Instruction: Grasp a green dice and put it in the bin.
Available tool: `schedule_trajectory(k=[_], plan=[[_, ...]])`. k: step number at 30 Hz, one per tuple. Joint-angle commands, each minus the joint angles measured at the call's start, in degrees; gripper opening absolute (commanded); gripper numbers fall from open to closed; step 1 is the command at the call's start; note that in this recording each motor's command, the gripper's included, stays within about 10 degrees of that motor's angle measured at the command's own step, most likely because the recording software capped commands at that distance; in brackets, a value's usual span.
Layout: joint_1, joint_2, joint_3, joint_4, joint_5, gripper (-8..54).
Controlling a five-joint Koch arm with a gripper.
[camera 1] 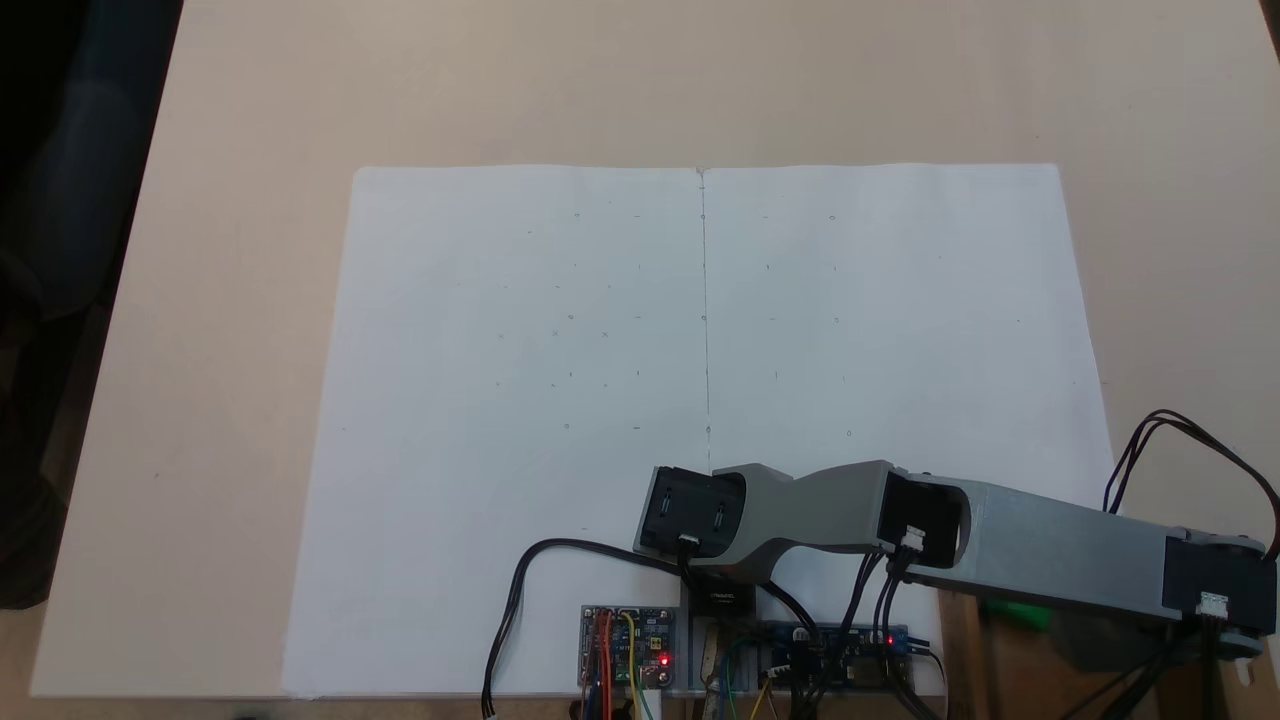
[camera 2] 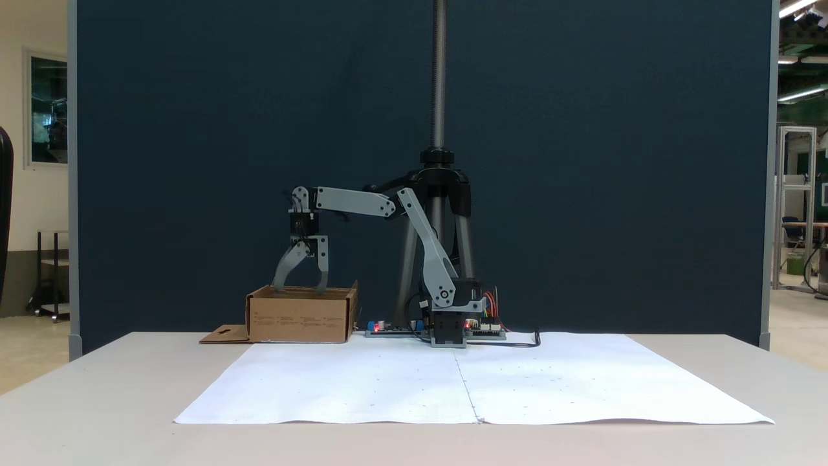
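In a fixed view, the bin [camera 2: 301, 317] is a low brown cardboard box at the back left of the table, with its flap [camera 2: 223, 334] lying flat on its left. My gripper [camera 2: 299, 288] hangs straight down over the bin, open, its tips at the rim and nothing between the fingers. In a fixed view from above, the arm [camera 1: 1040, 545] reaches out to the right. Beneath it the green dice [camera 1: 1015, 612] appears as a blurred green patch inside the brown bin [camera 1: 962, 650].
Two white paper sheets [camera 1: 700, 400] cover the middle of the table. Control boards with wires [camera 1: 628, 645] sit beside the arm's base [camera 2: 449, 327]. A tripod pole [camera 2: 439, 77] and a dark blue partition stand behind.
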Motion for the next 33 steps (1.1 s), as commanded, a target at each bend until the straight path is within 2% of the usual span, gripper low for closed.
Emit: schedule_trajectory(k=[1, 7, 12, 15, 21, 26, 29, 33], plan=[[0.70, 1.93, -0.18, -5.71, -6.06, 42.0], [-5.54, 10.28, -0.26, -11.43, -3.78, 42.0], [-14.85, 18.11, -0.26, -22.48, 8.35, 42.0], [-23.73, 21.62, -0.26, -28.98, 14.66, 42.0], [-45.79, 26.37, 0.44, -29.36, 25.22, 42.0], [-65.74, 27.16, 2.90, -29.44, 28.56, 42.7], [-76.38, 27.16, 6.42, -30.15, 29.18, 42.6], [-87.36, 29.36, 22.76, -39.97, 29.71, 42.7]])
